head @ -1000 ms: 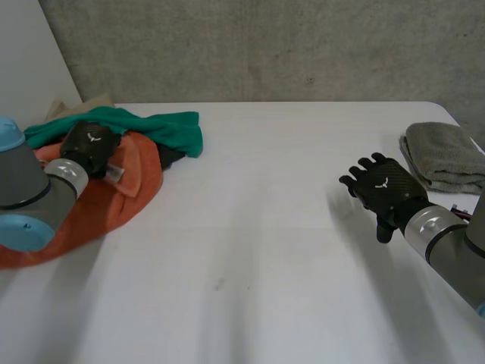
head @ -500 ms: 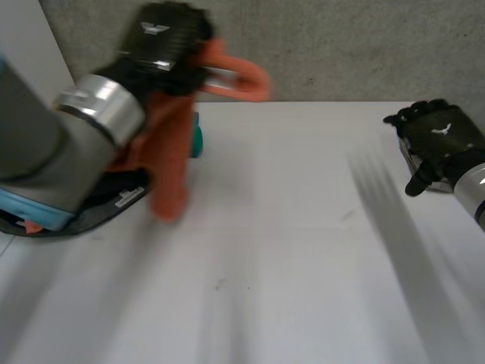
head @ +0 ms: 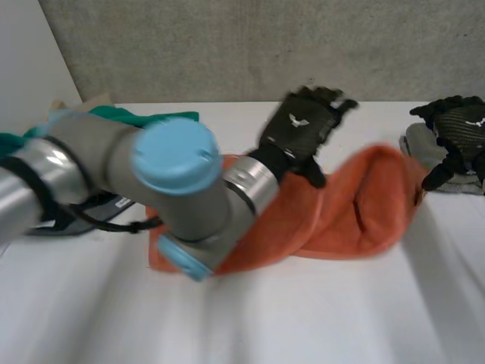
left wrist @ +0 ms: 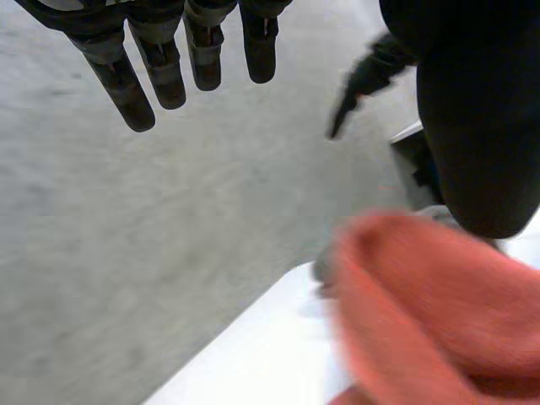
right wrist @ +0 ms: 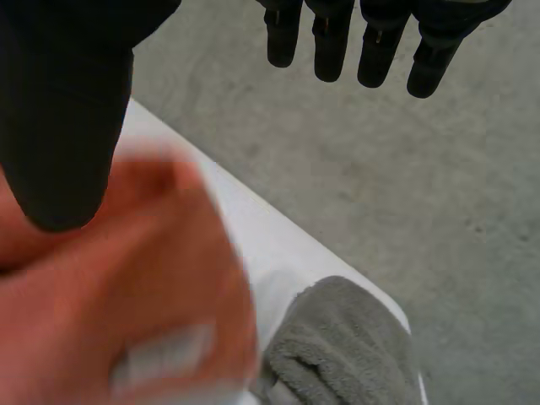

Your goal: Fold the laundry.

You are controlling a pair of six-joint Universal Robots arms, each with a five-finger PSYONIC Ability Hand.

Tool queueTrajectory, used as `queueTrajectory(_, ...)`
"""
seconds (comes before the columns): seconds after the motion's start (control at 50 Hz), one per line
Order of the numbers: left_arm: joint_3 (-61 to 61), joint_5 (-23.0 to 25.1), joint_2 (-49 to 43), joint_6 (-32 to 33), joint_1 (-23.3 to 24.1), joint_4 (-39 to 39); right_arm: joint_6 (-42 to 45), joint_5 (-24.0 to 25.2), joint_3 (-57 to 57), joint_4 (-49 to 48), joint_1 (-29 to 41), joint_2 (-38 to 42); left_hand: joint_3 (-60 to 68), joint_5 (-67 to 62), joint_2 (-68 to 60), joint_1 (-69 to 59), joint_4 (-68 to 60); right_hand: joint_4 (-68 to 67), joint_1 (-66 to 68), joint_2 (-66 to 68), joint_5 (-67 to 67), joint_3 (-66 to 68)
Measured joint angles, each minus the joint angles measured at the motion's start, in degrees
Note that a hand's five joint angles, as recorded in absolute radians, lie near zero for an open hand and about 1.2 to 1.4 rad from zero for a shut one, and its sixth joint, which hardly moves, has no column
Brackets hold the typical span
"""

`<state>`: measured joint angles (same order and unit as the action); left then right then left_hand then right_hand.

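An orange towel (head: 341,212) is shown crumpled, not yet folded, on the table (head: 303,318) under the left hand (head: 299,129), which is spread open and empty like the right hand (head: 458,133) (a grey towel (right wrist: 337,342) lies folded; a green cloth (head: 114,117) is heaped aside).

A white tabletop (head: 318,318) spans the head view, smooth and matte, with its far edge running straight across and a rounded corner at the far right. Behind that edge stands a rough grey concrete wall (head: 227,45), speckled and pitted. At the far left a plain white panel (head: 30,61) leans slantwise in front of the wall.
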<state>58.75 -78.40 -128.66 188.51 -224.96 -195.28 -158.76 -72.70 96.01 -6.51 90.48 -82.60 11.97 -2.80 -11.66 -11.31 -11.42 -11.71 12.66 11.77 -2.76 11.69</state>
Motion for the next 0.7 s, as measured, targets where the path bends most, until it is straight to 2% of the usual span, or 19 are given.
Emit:
queueTrajectory(0.18,19.71,-0.48,18.47,8.1,-10.17,4.36,3.68,2.74,0.27,5.13,0.99,-0.74,0.0,0.0,0.05,0.0,0.0,0.0,0.0,0.0,0.0,0.0)
queueTrajectory(0.32,35.27,-1.8,26.1,13.65,-15.5,9.16,7.25,3.0,-0.1,7.19,1.98,-0.75,1.19,-0.51,-1.46,-1.06,-1.37,0.0,0.0,0.0,0.0,0.0)
queueTrajectory(0.46,45.8,-5.39,26.6,14.69,-16.15,9.92,11.41,2.21,-0.44,7.11,3.36,4.31,8.73,-8.29,-9.07,-9.75,-9.54,0.0,0.0,0.0,0.0,0.0)
queueTrajectory(0.6,47.69,-7.75,23.15,14.66,-16.11,8.21,13.37,1.5,-0.32,6.95,4.42,7.01,10.62,-10.14,-10.89,-11.19,-11.29,0.0,0.0,0.0,0.0,0.0)
queueTrajectory(0.62,47.51,-9.08,20.27,14.67,-16.19,6.0,13.97,0.84,0.05,6.82,4.86,8.0,16.47,-15.94,-16.81,-17.71,-17.25,0.0,0.0,0.0,0.0,0.0)
queueTrajectory(0.7,46.37,-9.78,17.26,14.82,-16.57,2.03,14.04,0.22,0.52,6.61,5.16,8.45,22.79,-22.0,-23.08,-24.5,-23.49,0.0,0.0,0.0,0.0,0.0)
